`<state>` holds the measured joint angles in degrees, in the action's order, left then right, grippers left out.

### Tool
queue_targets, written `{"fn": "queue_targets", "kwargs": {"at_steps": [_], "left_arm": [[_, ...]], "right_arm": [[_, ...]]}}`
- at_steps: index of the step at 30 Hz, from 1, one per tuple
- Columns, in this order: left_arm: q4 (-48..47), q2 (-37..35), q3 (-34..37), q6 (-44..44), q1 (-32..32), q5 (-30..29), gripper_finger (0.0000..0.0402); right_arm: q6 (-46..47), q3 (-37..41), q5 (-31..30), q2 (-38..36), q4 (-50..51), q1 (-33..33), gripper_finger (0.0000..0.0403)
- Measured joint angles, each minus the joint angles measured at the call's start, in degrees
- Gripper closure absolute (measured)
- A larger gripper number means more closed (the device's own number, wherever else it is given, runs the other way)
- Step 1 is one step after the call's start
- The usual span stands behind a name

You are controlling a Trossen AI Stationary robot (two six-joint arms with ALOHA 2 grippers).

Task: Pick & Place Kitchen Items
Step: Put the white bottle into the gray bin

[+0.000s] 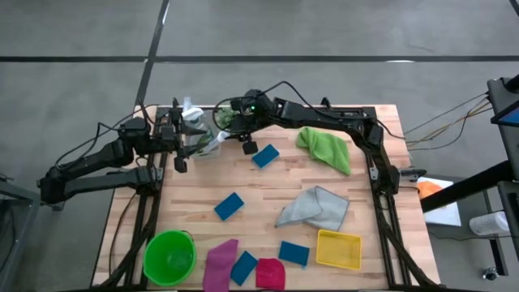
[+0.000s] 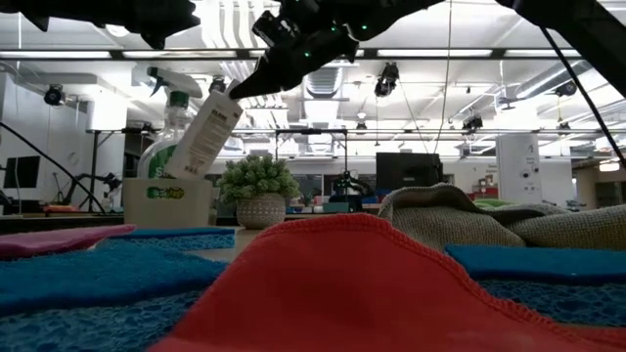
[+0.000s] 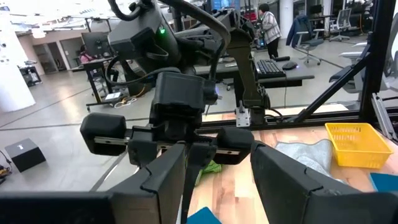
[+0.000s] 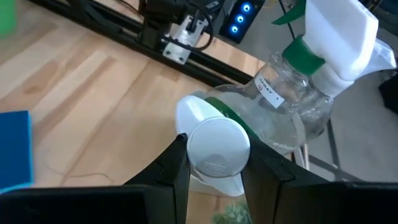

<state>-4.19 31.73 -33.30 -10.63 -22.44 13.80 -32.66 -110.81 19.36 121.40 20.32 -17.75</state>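
Progress looks early: right gripper (image 4: 213, 163) is clamped on a white-capped bottle (image 4: 214, 148) raised at the table's far-left edge beside a spray bottle (image 4: 311, 74). Left gripper (image 3: 217, 174) waits nearby, jaws apart, empty. Sponges (image 1: 265, 156), cloths (image 1: 326, 148) lie loose on the table (image 1: 203, 182); yellow tray (image 1: 338, 249) and green bucket (image 1: 169, 257) hold nothing (most work remains, I'd say).

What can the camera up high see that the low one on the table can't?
Only the high view shows the green bucket and the yellow basket at the table's near edge.

Only the low view shows the room behind the table, with its ceiling lights and a dark screen.

Both show the red cloth, the grey cloth, blue sponges and the tilted bottle.
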Motion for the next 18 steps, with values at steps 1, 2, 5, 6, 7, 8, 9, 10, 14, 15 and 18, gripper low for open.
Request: {"fn": "queue_targets", "kwargs": {"at_steps": [1,2,5,6,7,8,9,10,14,15,18], "left_arm": [[-0.03,0.00,0.00,0.00,0.00,0.00,0.0219],[-0.07,0.00,0.00,0.00,0.00,0.00,0.0219],[0.22,0.00,0.31,0.14,0.00,0.00,0.0219],[0.44,0.00,0.57,0.17,0.00,0.00,0.0219],[0.86,0.00,0.92,0.20,0.00,0.00,0.0219],[1.12,0.01,1.19,0.20,0.00,0.00,0.0219],[1.43,0.04,1.35,0.20,0.00,0.00,0.0219],[1.93,0.04,1.52,0.20,0.00,0.00,0.0219],[2.58,0.00,1.77,0.22,0.00,0.00,0.0219],[2.87,0.00,1.77,0.22,0.00,0.02,0.0219],[3.15,0.00,1.77,0.22,0.00,0.09,0.0219]], "right_arm": [[-0.58,-0.23,-0.44,0.00,0.42,0.01,0.0300],[-0.93,-0.36,-0.55,-0.02,0.78,-0.01,0.0300],[-2.03,-0.63,-0.97,-0.04,2.11,-0.05,0.0300],[-2.22,-0.63,-1.05,-0.04,2.40,-0.06,0.0300],[-2.44,-0.63,-1.12,0.01,2.56,-0.07,0.0300],[-2.67,-0.63,-1.12,0.11,2.67,-0.07,0.0300],[-2.88,-0.63,-1.15,0.35,2.64,-0.05,0.0300],[-3.24,-0.63,-1.12,0.69,2.42,-0.05,0.0300],[-3.65,-0.70,-1.14,2.64,1.81,-0.05,0.0300],[-3.76,-0.95,-1.32,3.21,1.72,-0.03,0.0300],[-3.78,-1.67,-1.68,4.66,1.10,0.07,0.0300]]}}
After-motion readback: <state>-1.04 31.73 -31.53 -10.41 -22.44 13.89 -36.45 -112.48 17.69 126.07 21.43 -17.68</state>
